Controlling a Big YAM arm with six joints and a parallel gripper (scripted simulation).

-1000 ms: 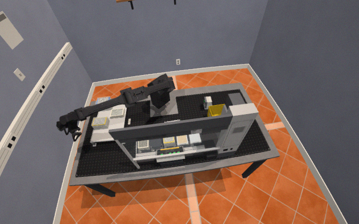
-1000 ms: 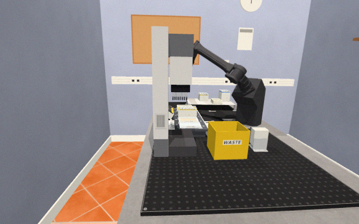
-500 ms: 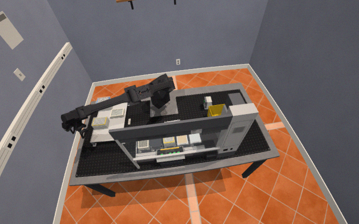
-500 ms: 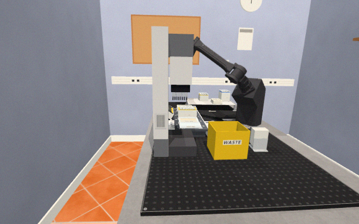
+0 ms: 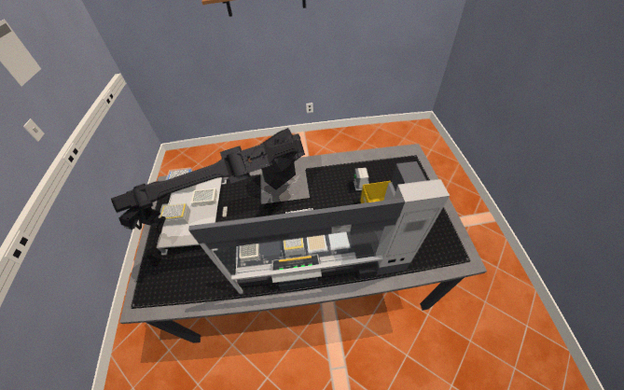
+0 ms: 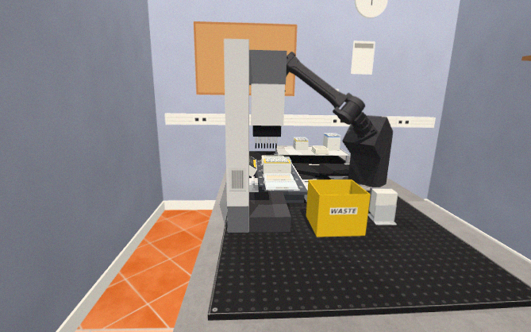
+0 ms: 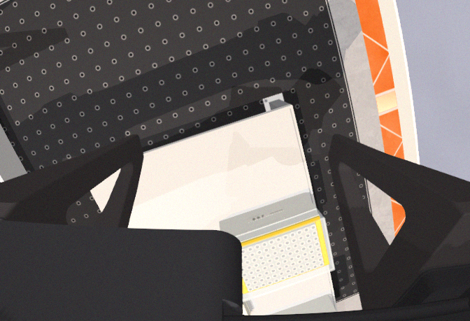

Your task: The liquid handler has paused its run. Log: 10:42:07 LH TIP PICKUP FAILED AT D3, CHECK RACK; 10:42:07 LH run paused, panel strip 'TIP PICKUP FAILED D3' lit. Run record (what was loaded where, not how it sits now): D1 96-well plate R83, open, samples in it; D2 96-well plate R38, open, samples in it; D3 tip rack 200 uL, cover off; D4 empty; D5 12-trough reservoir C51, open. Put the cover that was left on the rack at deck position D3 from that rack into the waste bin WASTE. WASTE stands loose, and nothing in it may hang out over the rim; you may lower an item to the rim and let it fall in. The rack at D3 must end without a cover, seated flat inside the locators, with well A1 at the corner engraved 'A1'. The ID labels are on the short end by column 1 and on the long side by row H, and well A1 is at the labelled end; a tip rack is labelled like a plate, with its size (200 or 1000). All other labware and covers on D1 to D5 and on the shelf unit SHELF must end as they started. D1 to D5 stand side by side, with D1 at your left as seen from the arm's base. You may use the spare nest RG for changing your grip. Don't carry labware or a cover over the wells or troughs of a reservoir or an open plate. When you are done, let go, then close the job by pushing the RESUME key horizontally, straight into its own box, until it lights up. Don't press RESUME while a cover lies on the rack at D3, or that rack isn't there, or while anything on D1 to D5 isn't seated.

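Two yellow racks invite a mix-up: the tool (image 5: 132, 218), spread wide and empty, hangs over the shelf rack (image 7: 282, 257) at the table's (image 5: 275, 306) nine o'clock, while the cover (image 5: 293, 242) lies on the deck rack (image 5: 293, 248) near six o'clock.
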